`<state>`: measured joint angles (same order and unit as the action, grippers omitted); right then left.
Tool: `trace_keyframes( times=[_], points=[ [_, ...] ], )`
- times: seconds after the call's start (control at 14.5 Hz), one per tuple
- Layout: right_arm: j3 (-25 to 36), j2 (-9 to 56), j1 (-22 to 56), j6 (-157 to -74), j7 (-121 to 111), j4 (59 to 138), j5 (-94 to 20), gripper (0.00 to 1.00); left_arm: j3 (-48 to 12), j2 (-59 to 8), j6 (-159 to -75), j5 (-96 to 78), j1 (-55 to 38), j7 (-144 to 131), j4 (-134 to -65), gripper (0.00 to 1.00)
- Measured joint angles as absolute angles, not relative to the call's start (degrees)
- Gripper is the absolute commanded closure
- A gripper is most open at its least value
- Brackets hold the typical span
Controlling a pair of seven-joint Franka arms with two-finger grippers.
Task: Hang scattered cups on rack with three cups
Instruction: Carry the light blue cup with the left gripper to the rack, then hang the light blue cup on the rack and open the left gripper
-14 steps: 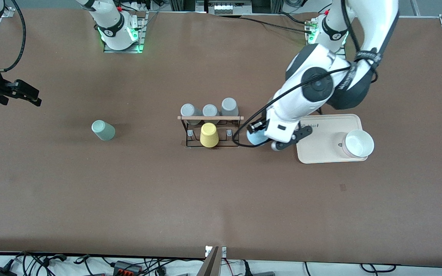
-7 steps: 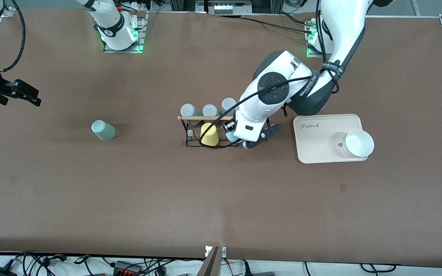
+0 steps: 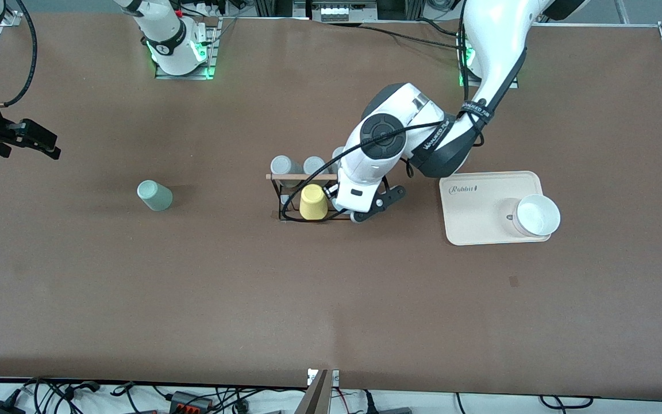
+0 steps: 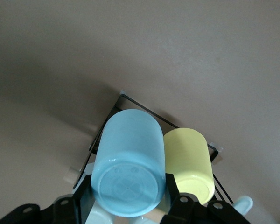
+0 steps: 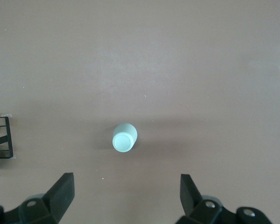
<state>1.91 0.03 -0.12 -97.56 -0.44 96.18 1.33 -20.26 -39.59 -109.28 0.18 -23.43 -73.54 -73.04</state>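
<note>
Two cups matter here, and we see them in very different places. The light blue cup [image 4: 127,164] sits clamped between the fingers of the left gripper [image 4: 129,198], base toward the wrist camera, directly over the rack [image 3: 315,198] at the rack's end nearest the tray [image 3: 492,208]. In the left wrist view we find the blue cup just beside the yellow cup [image 4: 188,164], which already sits upside down on the rack; whether the two touch, we cannot tell. In the front view the left arm covers most of the blue cup.

The pale mint green cup [image 3: 154,195] stands upside down on the table [image 3: 331,299], well apart from the rack toward the right arm's end. The right gripper [image 5: 127,189] hangs in the air over the table with its fingers spread wide and holding nothing; in its wrist view we see the mint cup [image 5: 124,137] on the table ahead of its fingertips, apart from them. That arm waits.

We count three grey cups [image 3: 308,166] on the rack, farther from the front camera than its wooden rod [image 3: 299,177], one largely hidden by the left arm.

On the tray, near the rack's end, we read the word "Rabbit" [image 3: 463,188] in script. A white bowl [image 3: 537,215] rests on the tray corner farthest from the rack.
</note>
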Motion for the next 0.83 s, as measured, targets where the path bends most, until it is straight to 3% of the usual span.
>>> trace_keyframes(
  times=[0.62, 0.69, 0.83],
  points=[
    [2.0, 0.2, -0.2, -97.2, -0.4, 96.2, 1.3, 0.00, -20.1, -43.3, -111.8, 1.2, -25.1, -73.8, -73.0, 0.49],
    [2.0, 0.4, -0.2, -97.2, -0.4, 96.2, 1.3, 0.00, -20.1, -43.5, -111.8, 1.2, -25.1, -73.8, -73.0, 0.46],
    [2.0, 0.7, -0.2, -97.2, -0.4, 96.2, 1.3, 0.00, -20.1, -43.5, -111.8, 1.2, -25.1, -73.8, -73.0, 0.32]
  ],
)
